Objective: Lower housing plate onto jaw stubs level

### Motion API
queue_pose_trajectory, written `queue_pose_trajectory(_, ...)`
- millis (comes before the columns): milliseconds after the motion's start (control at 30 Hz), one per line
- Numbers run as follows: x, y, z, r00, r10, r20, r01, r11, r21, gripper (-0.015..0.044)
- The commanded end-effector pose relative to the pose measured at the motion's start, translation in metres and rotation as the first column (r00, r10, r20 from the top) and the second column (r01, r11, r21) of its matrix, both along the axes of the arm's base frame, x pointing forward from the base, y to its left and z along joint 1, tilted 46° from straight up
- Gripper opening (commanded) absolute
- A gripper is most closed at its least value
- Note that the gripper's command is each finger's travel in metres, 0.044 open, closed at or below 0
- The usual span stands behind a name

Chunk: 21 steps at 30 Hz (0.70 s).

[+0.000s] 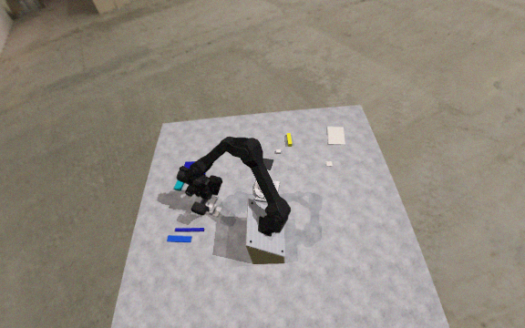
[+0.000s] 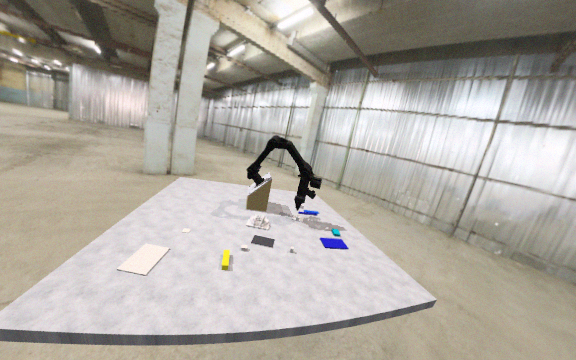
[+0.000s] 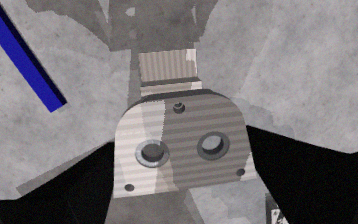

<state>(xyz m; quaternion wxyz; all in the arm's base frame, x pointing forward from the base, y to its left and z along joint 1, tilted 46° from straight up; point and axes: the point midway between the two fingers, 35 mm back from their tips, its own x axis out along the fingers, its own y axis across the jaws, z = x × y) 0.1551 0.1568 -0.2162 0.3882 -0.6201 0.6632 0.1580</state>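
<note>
The housing plate [image 3: 182,170] is a pale striped plate with two ringed holes and three small dark holes. My gripper [image 3: 180,140] [image 2: 298,207] is shut on it, one black finger at each side edge in the wrist view. A pale striped block [image 3: 167,66] stands just beyond the plate's rounded edge; whether they touch I cannot tell. A white assembly [image 1: 260,189] [image 2: 258,223], probably the one with the two jaws, stands on the table in front of the arm's base, away from the gripper. Its stubs and pins are too small to make out.
A dark blue bar [image 1: 190,230] [image 3: 25,57] and a lighter blue bar [image 1: 180,239] lie near the gripper. A teal block [image 2: 336,232], a blue pad [image 2: 334,243], a dark pad [image 2: 263,241], a yellow block [image 2: 225,260] and a cream plate [image 2: 144,259] lie elsewhere. The arm's wedge base [image 1: 264,256] stands behind the assembly.
</note>
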Motion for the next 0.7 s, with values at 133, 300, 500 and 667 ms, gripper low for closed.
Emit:
queue_pose_trajectory(133, 0.001, 0.007, 0.004, 1.0, -0.004, 0.004, 0.004, 1.0, 0.012, 0.0351)
queue_pose_trajectory(300, 0.002, 0.007, 0.005, 1.0, -0.012, 0.011, 0.012, 1.0, 0.014, 0.0351)
queue_pose_trajectory(500, 0.015, 0.001, 0.019, 0.994, -0.083, 0.076, 0.08, 0.996, 0.034, 0.0351)
queue_pose_trajectory(667, 0.025, -0.006, 0.031, 0.981, -0.144, 0.13, 0.138, 0.989, 0.053, 0.0351)
